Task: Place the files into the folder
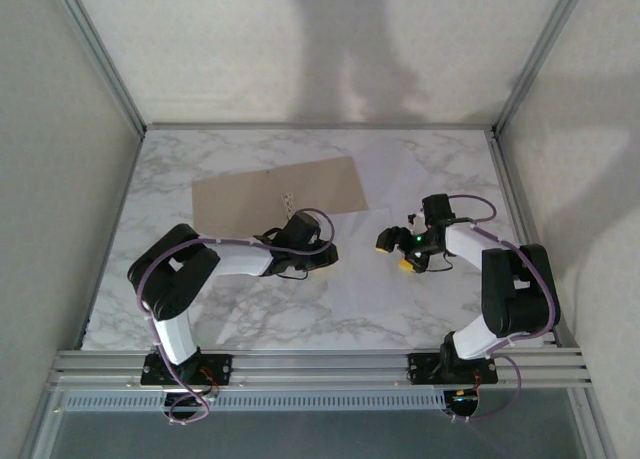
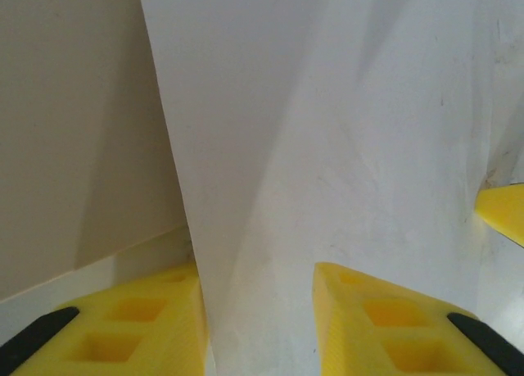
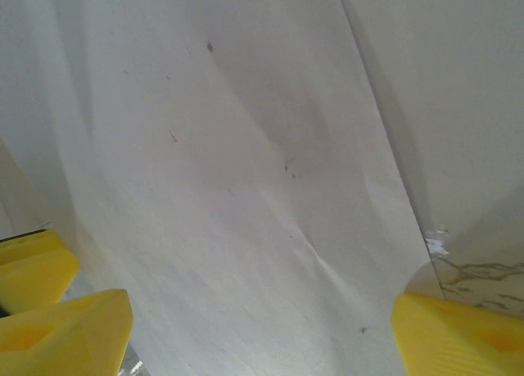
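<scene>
From above, my left claw and my right claw face each other low over the middle of the marble desk, close together but not touching. The tan folder lies flat and open on the desk just behind my left claw, towards the far edge, with its small metal clip near the middle.

A white paper sheet spreads across the space between my two claws. In my left wrist camera its long edge runs down from the top and ends right beside the inner face of the left-hand yellow finger. The folder's brown surface sits to the left of that edge. The fingers of my left claw stand apart with a moderate gap, and the sheet shows in the gap, so I am gripping nothing there. I cannot tell whether the sheet's edge is resting on that finger or only passing next to it. At the right edge of that view a yellow tip of my other claw pokes in.

In my right wrist camera my right claw is spread wide. Its yellow fingers sit at the two bottom corners with the lightly creased sheet between them. A strip of veined marble shows beside the right-hand finger, past the sheet's edge.
</scene>
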